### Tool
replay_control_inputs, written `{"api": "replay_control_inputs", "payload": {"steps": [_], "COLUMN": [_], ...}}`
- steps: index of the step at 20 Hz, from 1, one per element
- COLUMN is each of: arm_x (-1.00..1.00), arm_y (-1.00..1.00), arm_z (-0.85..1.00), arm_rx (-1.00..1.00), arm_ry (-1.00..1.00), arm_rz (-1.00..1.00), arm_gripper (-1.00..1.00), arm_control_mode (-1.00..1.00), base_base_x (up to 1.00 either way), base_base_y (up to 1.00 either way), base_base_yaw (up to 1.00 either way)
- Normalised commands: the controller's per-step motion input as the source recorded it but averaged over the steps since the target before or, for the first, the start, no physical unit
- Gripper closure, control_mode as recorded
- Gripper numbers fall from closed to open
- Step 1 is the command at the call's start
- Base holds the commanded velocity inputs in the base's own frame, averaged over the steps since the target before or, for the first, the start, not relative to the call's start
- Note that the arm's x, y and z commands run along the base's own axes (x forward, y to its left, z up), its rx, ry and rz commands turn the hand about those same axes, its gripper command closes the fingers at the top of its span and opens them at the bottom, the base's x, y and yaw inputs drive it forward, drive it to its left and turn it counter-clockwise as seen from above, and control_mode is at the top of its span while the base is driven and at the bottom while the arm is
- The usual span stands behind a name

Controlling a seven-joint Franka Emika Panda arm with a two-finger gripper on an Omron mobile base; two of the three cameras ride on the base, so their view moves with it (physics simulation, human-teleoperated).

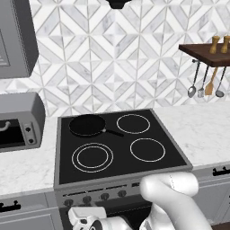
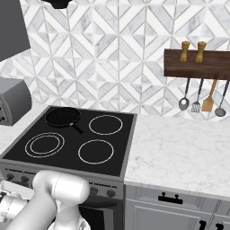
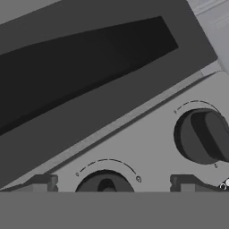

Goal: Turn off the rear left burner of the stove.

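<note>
Small dark round knob sits low between wide-open, empty gripper fingers, on grey steel stove front. Knob hard, smooth, maybe slippery; pinch raised middle ridge, then twist.

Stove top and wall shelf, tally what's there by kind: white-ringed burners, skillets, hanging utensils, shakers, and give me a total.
White-ringed burners: 3
Skillet: 1
Hanging utensils: 4
Shakers: 2
Total: 10
</note>
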Motion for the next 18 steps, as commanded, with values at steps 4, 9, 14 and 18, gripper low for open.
{"api": "replay_control_inputs", "payload": {"steps": [4,9,14,18], "arm_x": [0.00,0.00,0.00,0.02], "arm_y": [0.00,-0.06,-0.14,-0.22], "arm_z": [0.00,0.03,0.16,0.23], "arm_rx": [0.00,0.03,0.14,0.39], "arm_ry": [0.00,0.00,0.00,0.03], "arm_rz": [0.00,0.00,-0.01,-0.12], "arm_gripper": [1.00,1.00,1.00,1.00], "arm_control_mode": [-1.00,-1.00,-1.00,-1.00], "base_base_x": [0.00,0.00,0.00,0.00], "base_base_y": [0.00,0.00,0.00,0.00], "base_base_yaw": [0.00,0.00,0.00,0.00]}}
